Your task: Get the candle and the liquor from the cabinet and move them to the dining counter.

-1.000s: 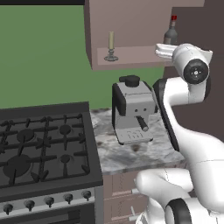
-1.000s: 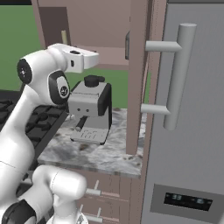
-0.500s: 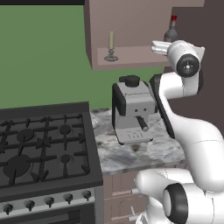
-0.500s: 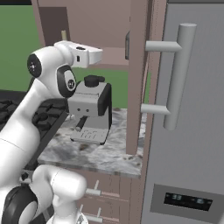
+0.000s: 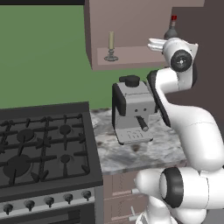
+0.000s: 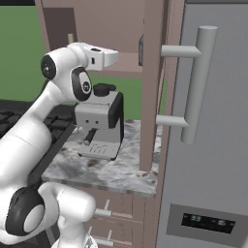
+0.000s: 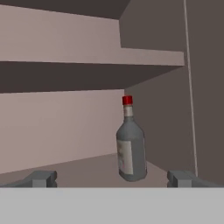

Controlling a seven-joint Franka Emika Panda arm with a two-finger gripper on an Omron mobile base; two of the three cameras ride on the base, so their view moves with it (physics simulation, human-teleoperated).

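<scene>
Jaws stand wide apart with nothing between them, their two dark finger tips (image 7: 41,178) at 7 and 5 o'clock in the hand view, level with the cabinet (image 5: 131,26) shelf. Ahead between them but right of the middle, at about 5 o'clock of centre, stands the liquor (image 7: 131,142): a smooth grey-brown glass bottle, upright, with a rounded shoulder, narrow neck, pale label and red cap, on the matt mauve-brown shelf near the right inner wall. The white arm rises in a bend from the base, its wrist level and reaching into the open cabinet at shelf height. The left base view adds the candle (image 5: 111,45), a thin cream taper in a grey metal stick with a round foot, at 9 o'clock of the bottle and well apart from it on the same shelf. Below sit a boxy grey coffee machine (image 5: 132,108) on the marbled bench (image 5: 127,153) and a black gas hob (image 5: 41,144). The right base view shows the open door edge-on and a steel fridge (image 6: 208,145) with a bar handle.
</scene>
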